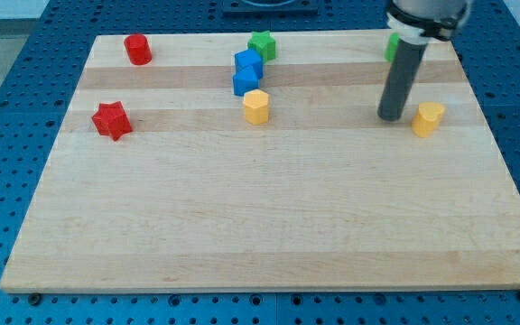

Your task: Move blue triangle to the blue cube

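A: Where does the end effector stand?

B: The rod's tip (391,116) rests on the wooden table (260,226) at the view's upper right. It is a plain dark rod with no jaws, so there is nothing to open or close, and it grips nothing.

A: And the blue pieces, relative to the tip?

B: Both lie well to the tip's left, toward the view's top. The upper blue block (249,63) and the lower blue block (245,81) touch each other, one just above the other. They are the same bright blue; which one is the triangle and which the cube cannot be told from this view.

A: What else is near the tip?

B: A yellow block (428,118) sits just to its right, apart from it. A green block (392,45) shows partly behind the rod, above the tip. Further left, a yellow hexagonal block (256,106) lies just below the blue pair, and a green star (262,44) just above them. A red block (137,49) and a red star (111,120) lie far to the left.
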{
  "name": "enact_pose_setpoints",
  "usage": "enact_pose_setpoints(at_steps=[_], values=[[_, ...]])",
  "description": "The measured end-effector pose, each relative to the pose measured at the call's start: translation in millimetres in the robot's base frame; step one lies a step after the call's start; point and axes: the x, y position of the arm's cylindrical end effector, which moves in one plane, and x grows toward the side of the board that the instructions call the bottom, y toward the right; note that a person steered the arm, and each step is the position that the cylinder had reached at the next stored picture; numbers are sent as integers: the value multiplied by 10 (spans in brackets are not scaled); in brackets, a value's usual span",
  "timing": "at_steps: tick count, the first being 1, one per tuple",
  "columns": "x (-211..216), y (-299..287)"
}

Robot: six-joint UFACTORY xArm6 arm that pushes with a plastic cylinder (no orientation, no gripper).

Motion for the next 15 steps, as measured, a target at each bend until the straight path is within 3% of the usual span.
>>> enact_pose_setpoints(at_steps=[2,6,11,15], values=[[-347,-632],[-289,-1702],[612,-2048],[1332,-2707]])
